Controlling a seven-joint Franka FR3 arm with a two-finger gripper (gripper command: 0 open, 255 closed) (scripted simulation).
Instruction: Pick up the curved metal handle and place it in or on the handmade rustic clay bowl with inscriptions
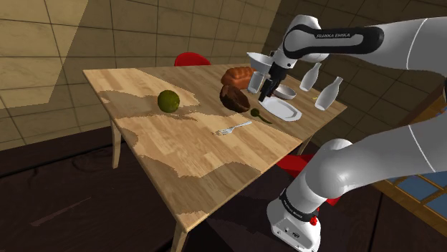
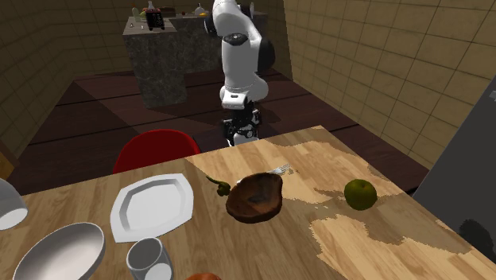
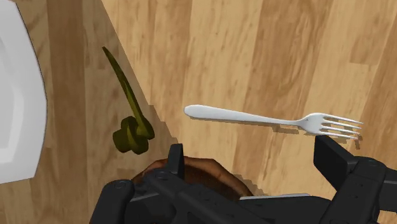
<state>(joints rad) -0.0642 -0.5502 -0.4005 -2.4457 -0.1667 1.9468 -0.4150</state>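
Gripper (image 3: 252,153), jaws wide apart and empty, above the brown clay bowl (image 3: 207,173). Olive curved handle (image 3: 130,105) flat on the table just beside the bowl, on its white plate (image 3: 16,95) side, outside the jaws. Its long axis points away from the bowl, roughly across their closing line.

The shoulder view looks down over the surface (image 1: 179,157) from beside the arm's base. The second exterior view faces the arm (image 2: 238,64) across it, close in. The wrist view looks down from nearby. All three share the fork (image 3: 267,119) and the bowl (image 2: 254,197).
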